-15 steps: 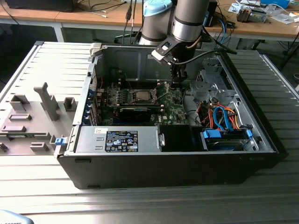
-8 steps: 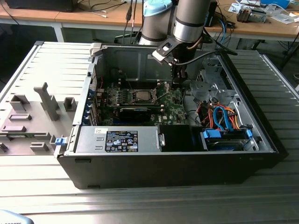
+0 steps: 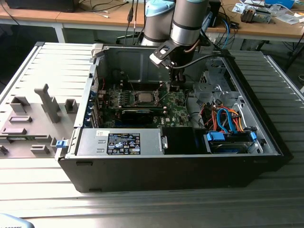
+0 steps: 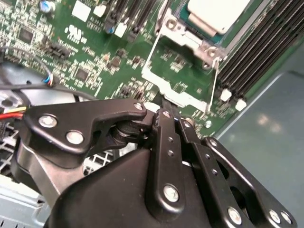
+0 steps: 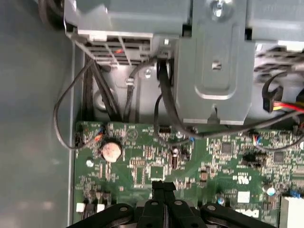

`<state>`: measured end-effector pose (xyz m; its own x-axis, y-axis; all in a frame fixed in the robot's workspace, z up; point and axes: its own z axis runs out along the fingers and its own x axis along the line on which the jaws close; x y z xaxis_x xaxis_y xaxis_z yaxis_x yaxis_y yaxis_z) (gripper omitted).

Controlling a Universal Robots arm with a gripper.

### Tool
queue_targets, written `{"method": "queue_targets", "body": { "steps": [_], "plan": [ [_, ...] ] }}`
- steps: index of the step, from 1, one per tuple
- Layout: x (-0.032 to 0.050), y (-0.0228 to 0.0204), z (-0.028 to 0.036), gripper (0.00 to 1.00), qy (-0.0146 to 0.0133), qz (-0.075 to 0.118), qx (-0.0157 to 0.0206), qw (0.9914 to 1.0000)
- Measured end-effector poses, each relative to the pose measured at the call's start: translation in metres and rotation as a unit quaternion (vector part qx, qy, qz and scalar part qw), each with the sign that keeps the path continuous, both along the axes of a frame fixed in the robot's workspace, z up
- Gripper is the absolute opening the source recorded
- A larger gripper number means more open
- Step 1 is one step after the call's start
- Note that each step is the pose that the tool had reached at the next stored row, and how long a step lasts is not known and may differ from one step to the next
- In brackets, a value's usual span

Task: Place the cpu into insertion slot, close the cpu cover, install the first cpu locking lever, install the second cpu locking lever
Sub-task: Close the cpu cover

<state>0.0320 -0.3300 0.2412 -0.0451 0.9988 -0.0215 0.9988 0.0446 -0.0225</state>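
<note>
Inside the open computer case (image 3: 166,166), which is lying on the ribbed metal worktop (image 3: 42,199), the arm is reaching down over the green motherboard (image 5: 142,161). The cpu (image 4: 216,14) is sitting flat in the insertion slot (image 4: 176,31), and the cpu cover (image 4: 183,97) is lying flipped back, open, over the board. The pincer (image 4: 164,103) is holding its fingers pressed together right at the cover's free edge. It is probably touching that edge, though whether it is pinching it cannot be told. Closing the cover looks like the step in hand. It is calling for a lift that follows the hinge's arc, with the tips keeping off the chip's top. A printed label (image 3: 123,143) is facing outward on the power supply (image 3: 88,142), but its writing cannot be made out.
</note>
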Motion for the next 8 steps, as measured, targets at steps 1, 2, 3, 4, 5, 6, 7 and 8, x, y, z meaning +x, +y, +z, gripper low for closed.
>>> {"method": "queue_targets", "body": {
  "steps": [1,2,3,4,5,6,7,8],
  "plan": [
    [-0.0026,0.0000,-0.0001,0.11,0.0000,0.000,0.0001,1.00000],
    [-0.0064,0.0000,-0.0001,0.11,0.0000,0.000,0.0002,1.00000],
    [-0.0090,0.0000,-0.0002,0.11,0.0000,0.000,0.0004,1.00000],
    [-0.0139,0.0000,-0.0003,0.11,0.0000,0.000,0.0007,1.00000],
    [-0.0159,0.0000,-0.0003,0.11,0.0000,0.000,0.0008,1.00000],
    [-0.0178,0.0000,-0.0003,0.11,0.0000,0.000,0.0010,1.00000],
    [-0.0195,0.0000,-0.0004,0.11,0.0000,0.000,0.0011,1.00000],
    [-0.0211,0.0000,-0.0004,0.11,0.0000,0.000,0.0012,1.00000]
  ]
}}
